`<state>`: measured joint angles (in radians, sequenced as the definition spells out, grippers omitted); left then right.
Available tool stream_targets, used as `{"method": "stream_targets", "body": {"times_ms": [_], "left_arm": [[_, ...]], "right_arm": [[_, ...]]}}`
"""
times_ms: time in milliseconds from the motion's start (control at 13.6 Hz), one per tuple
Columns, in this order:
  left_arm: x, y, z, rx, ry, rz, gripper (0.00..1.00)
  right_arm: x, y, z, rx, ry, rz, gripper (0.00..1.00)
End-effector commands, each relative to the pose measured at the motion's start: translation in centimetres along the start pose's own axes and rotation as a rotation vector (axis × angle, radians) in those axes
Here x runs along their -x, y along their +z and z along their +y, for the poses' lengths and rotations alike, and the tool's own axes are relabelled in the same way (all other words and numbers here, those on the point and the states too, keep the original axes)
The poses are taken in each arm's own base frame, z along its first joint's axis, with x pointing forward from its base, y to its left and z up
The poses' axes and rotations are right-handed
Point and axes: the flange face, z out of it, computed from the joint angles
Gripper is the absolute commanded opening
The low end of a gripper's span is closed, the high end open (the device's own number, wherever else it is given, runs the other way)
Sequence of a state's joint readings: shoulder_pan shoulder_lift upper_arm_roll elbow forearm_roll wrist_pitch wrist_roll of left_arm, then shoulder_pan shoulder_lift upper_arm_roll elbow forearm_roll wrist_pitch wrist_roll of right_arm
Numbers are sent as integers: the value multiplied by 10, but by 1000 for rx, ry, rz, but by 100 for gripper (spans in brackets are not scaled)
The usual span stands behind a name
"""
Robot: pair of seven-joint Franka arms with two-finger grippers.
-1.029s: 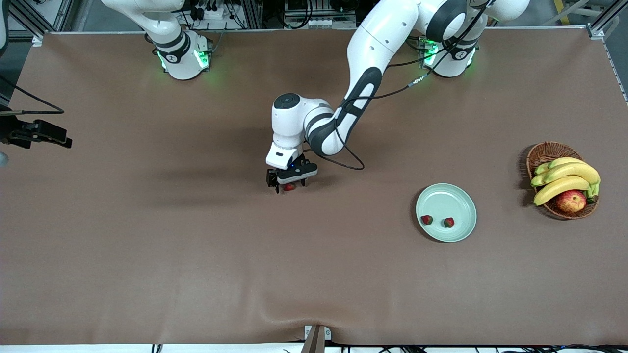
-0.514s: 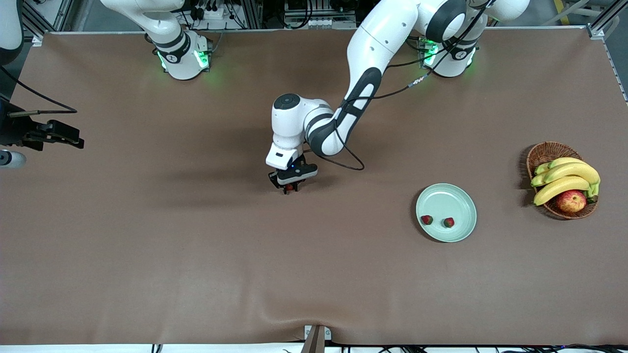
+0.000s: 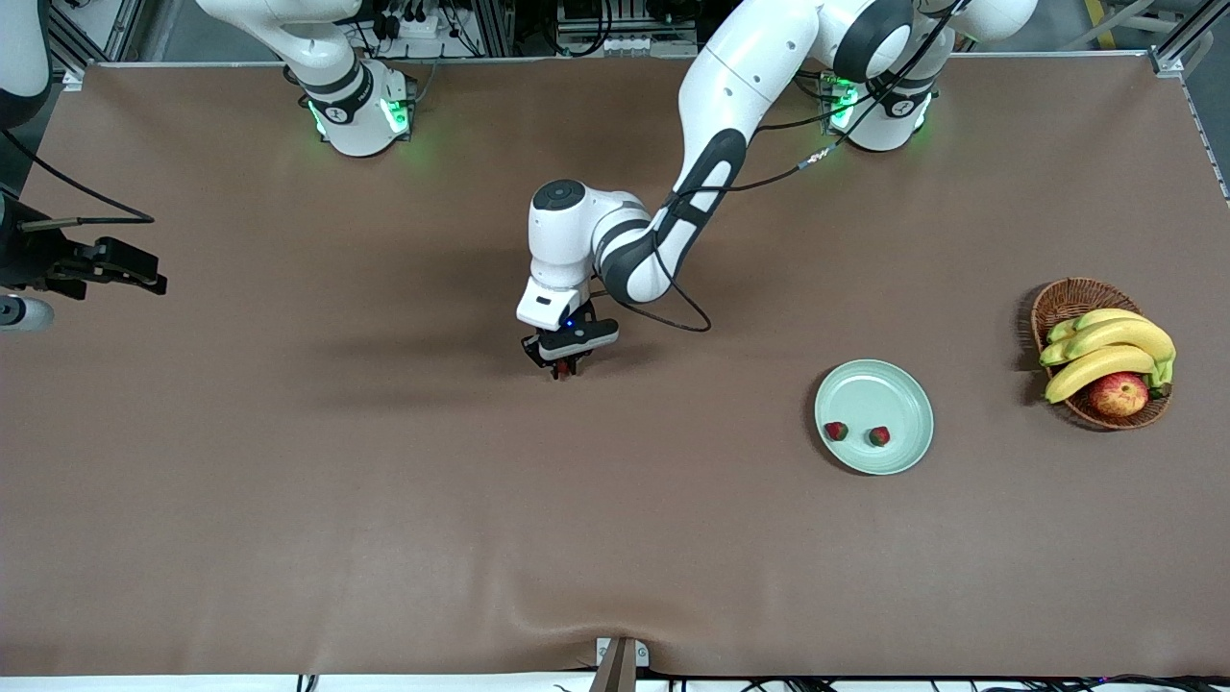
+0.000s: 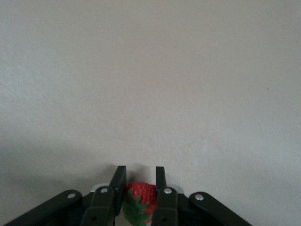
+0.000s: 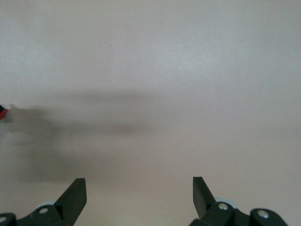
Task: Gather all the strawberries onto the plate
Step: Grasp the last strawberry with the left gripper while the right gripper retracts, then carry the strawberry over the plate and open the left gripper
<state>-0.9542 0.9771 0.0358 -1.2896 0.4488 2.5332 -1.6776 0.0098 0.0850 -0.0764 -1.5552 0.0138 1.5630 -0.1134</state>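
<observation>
L hand [image 4: 141, 186] pinches strawberry [image 4: 140, 194], leaves wristward.

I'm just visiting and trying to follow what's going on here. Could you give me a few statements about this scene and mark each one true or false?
1. The left gripper is shut on a strawberry. True.
2. Three strawberries lie on the plate. False: only two, one beside the other.
3. The right gripper is open and holds nothing. True.
4. The apple sits on the plate. False: it is in the basket with the bananas.
</observation>
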Motion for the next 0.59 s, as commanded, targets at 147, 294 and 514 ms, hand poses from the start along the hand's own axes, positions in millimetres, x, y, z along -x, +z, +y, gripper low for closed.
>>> {"method": "stream_targets", "body": {"times_ms": [147,294,514], "left_arm": [[-101,-15,-29,-154,-174,14,0],[-165,-30,-49,-209,-275,20,0],[-263,-45,-100,-287,-472,-5,0]], "right_arm": [[1,-6,-3,0,-7,17,100],[2,-9,-3,10,-9,24,100],[1,-9,-4,13,-12,27,100]]}}
